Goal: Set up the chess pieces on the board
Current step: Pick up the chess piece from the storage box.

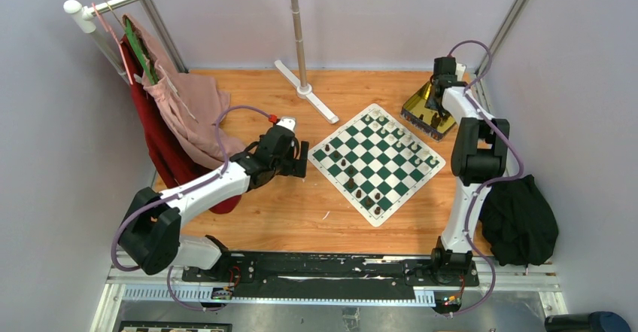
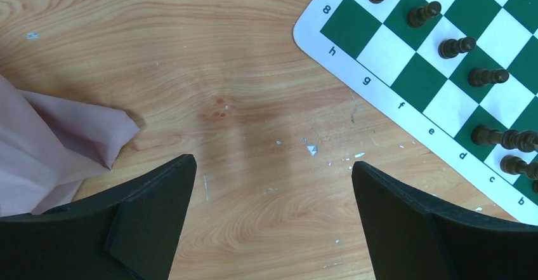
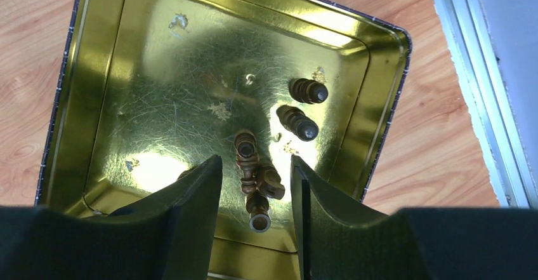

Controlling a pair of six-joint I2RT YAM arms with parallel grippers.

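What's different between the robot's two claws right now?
The left gripper has its jaws wide apart; the right gripper holds its jaws much narrower. The left hangs over the table beside the board; the right reaches into the gold tin. Nothing lies between the left's fingers; dark chess pieces are below the right's. Both have black fingers.

A flat square mat of dark green and white checks with a thin white border lies on the wood, turned corner-on like a diamond. Small dark brown turned-wood chess pieces stand upright in a loose line along its near-left side (the border there carries the letters b to h). Small cream pieces stand along the far-right side. More dark brown pieces stand mostly upright in a shiny gold rectangular tin just off the mat's far-right edge. Several are tangled together and two stand apart from them.
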